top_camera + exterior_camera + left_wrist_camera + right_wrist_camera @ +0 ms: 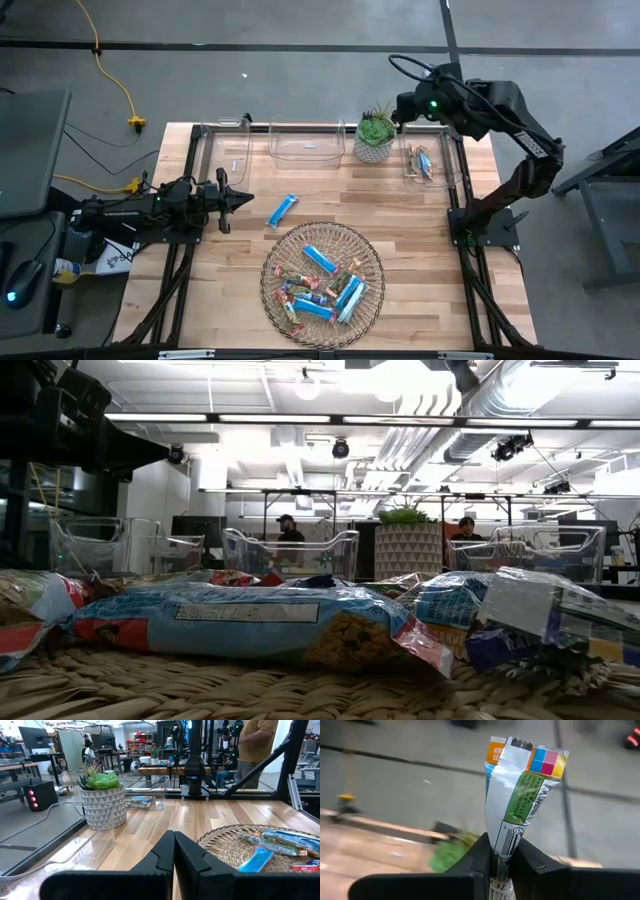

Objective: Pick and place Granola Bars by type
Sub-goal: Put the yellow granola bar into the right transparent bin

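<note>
The right pincer [496,857], up by the potted plant [375,135], grips a granola bar [520,795] standing between its fingers. The left pincer [173,851] is clenched empty, the basket [275,262] of bars beside it.

Grey concrete floor [300,80] lies beyond the wooden table [420,215]; above it, ceiling ducts [500,400] and strip lights [300,420]; behind, 2 people [288,528].

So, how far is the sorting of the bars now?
Done: a few bars lie in the right bin. In hand: the right gripper holds one bar near the plant. Left: many bars in the basket, one blue bar on the table.
</note>
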Controlling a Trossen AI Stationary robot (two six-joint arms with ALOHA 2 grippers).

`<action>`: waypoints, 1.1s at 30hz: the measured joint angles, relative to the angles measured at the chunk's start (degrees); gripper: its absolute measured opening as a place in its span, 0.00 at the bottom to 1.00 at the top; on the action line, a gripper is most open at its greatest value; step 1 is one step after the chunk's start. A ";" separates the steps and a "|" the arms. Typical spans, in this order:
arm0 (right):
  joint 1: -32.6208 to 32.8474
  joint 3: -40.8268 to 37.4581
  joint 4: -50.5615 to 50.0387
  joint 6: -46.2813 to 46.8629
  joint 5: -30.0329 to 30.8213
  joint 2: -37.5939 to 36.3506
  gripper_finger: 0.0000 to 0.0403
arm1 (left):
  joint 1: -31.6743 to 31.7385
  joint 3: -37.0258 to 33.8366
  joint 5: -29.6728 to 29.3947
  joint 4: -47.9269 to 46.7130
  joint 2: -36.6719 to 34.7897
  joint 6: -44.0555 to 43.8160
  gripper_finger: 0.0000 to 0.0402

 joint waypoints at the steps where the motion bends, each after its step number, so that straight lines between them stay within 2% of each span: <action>1: -1.65 -1.70 0.28 0.81 -0.94 -0.47 0.09 | 0.00 0.00 0.00 0.00 0.02 0.00 0.01; 9: -13.71 -19.27 0.97 2.95 -11.49 -4.05 0.09 | 0.00 0.00 -0.02 0.00 0.00 0.00 0.01; 14: -18.75 -30.65 3.42 1.07 -18.00 -5.77 0.09 | -0.01 0.00 -0.02 0.00 0.00 0.00 0.01; 26: -25.45 -55.37 23.59 -3.22 -33.61 -7.62 0.09 | 0.00 0.00 -0.02 0.00 0.00 0.00 0.01; 33: -27.86 -62.46 29.04 -6.05 -36.48 -7.67 0.09 | 0.00 0.00 -0.02 0.02 0.00 0.00 0.01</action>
